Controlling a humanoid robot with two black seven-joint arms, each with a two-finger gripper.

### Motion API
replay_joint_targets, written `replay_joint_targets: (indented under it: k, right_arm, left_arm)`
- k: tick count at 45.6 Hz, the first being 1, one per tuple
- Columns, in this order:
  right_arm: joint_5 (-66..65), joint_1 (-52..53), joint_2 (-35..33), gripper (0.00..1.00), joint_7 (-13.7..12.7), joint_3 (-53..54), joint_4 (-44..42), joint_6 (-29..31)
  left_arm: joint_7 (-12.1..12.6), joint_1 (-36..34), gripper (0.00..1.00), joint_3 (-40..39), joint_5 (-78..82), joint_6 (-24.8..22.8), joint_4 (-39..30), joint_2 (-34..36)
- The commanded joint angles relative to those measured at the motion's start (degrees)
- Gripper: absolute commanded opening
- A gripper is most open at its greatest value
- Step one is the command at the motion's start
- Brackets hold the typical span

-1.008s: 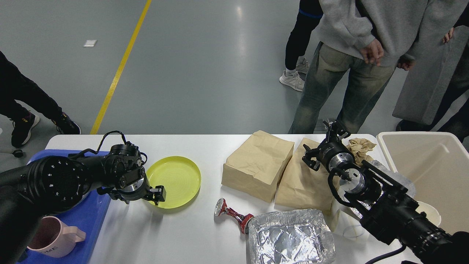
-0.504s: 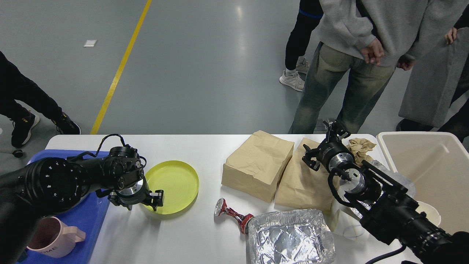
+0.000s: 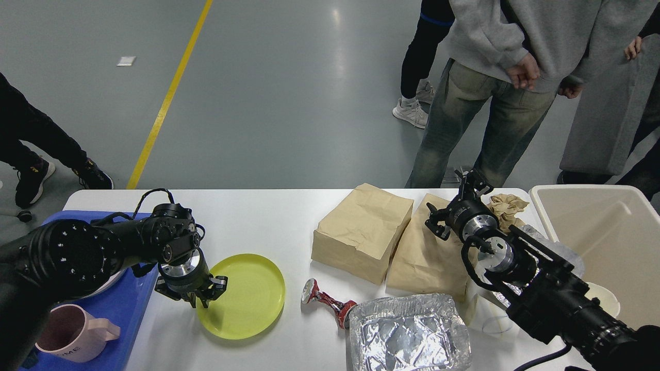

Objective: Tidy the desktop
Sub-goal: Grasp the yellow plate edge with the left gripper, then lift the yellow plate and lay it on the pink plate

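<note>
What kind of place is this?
Probably a robot test hall or workshop: a smooth grey floor with a yellow painted line, and people standing beside a large white tabletop of staged clutter.

Foil tray (image 3: 410, 335) cut by bottom edge; left hand (image 3: 203, 296) fingers indistinct

- Desktop (image 3: 268, 216): large, white, smooth, slightly glossy, with rounded far-left corner.
- Lies flat, spanning nearly the whole view width.
- Cluttered, mostly toward the right half.

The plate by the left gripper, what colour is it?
Yellow-green plate, plain, clearest in the head view.
</note>
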Motion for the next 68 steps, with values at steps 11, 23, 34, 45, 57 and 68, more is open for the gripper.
replay_joint_targets:
  k: [11, 23, 34, 45, 57, 68]
  right_arm:
    - [0.0, 0.0, 0.0, 1.00, 0.0, -0.1, 0.0, 0.0]
    - [0.0, 0.0, 0.0, 1.00, 0.0, 0.0, 0.0, 0.0]
    - [0.0, 0.0, 0.0, 1.00, 0.0, -0.1, 0.0, 0.0]
    - [0.0, 0.0, 0.0, 1.00, 0.0, 0.0, 0.0, 0.0]
    - [0.0, 0.0, 0.0, 1.00, 0.0, -0.1, 0.0, 0.0]
    - [0.0, 0.0, 0.0, 1.00, 0.0, 0.0, 0.0, 0.0]
  left_arm:
    - [-0.1, -0.1, 0.02, -0.3, -1.1, -2.5, 0.0, 2.6]
    - [-0.1, -0.9, 0.00, -4.2, -1.4, -7.2, 0.0, 7.5]
    - [0.0, -6.3, 0.00, -8.5, -1.3, -11.4, 0.0, 14.8]
    - [4.6, -11.5, 0.00, -11.5, -1.2, -11.4, 0.1, 18.5]
    - [7.9, -12.7, 0.00, -14.4, -1.5, -11.4, 0.3, 25.2]
    - [7.9, -6.3, 0.00, -17.8, -1.7, -11.4, 3.1, 31.3]
